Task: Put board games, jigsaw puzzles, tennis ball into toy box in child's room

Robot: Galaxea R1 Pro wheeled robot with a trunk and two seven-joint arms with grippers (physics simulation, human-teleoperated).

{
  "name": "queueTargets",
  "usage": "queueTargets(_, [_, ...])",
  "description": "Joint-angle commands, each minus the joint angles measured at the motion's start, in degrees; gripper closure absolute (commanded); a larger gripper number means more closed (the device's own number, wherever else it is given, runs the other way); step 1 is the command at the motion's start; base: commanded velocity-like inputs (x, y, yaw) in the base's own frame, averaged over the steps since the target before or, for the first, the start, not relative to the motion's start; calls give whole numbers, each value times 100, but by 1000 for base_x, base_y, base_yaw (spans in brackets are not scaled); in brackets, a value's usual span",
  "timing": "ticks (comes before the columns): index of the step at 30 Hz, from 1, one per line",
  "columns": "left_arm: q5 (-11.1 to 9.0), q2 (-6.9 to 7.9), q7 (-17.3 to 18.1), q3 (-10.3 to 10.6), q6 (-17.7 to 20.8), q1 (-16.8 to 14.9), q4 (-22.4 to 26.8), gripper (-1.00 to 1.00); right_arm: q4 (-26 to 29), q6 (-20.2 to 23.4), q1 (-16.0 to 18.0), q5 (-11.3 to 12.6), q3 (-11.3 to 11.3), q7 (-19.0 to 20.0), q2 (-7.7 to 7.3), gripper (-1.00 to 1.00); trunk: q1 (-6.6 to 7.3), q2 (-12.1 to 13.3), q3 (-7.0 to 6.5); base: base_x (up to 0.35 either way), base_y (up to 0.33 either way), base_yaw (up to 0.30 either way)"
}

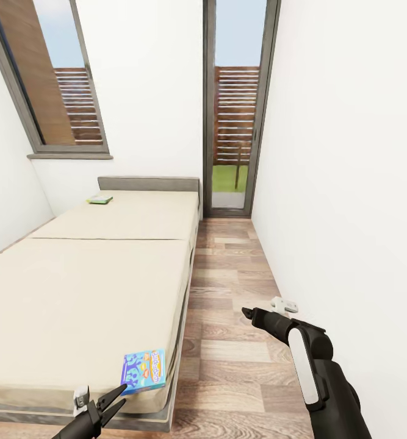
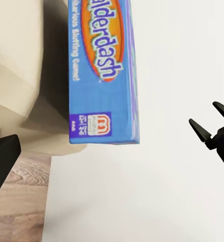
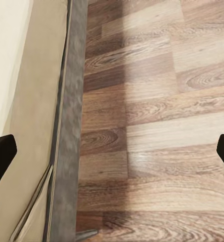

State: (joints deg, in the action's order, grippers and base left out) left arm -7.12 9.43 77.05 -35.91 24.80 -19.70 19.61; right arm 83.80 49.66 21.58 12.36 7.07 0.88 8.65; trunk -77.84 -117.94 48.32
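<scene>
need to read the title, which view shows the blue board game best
The left wrist view: the blue board game is close and its lettering reads "Balderdash". The head view shows the whole box small, overhanging the bed corner by the left gripper.

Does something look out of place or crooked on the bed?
Yes. The blue game box sits at the mattress corner nearest the left gripper, tilted and hanging over the edge. The green box near the headboard lies flat.
</scene>
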Motion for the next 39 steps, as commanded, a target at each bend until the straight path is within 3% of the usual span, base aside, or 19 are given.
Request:
queueTargets(1, [-29,-2,11,-30,25,-7,-1,-100,5,27,4,12,14,9,6,-100,1,-2,4,0,0,0])
queueTargets(39, [-27,-2,18,-30,25,-7,-1,-100,5,27,4,12,14,9,6,-100,1,-2,4,0,-12,0])
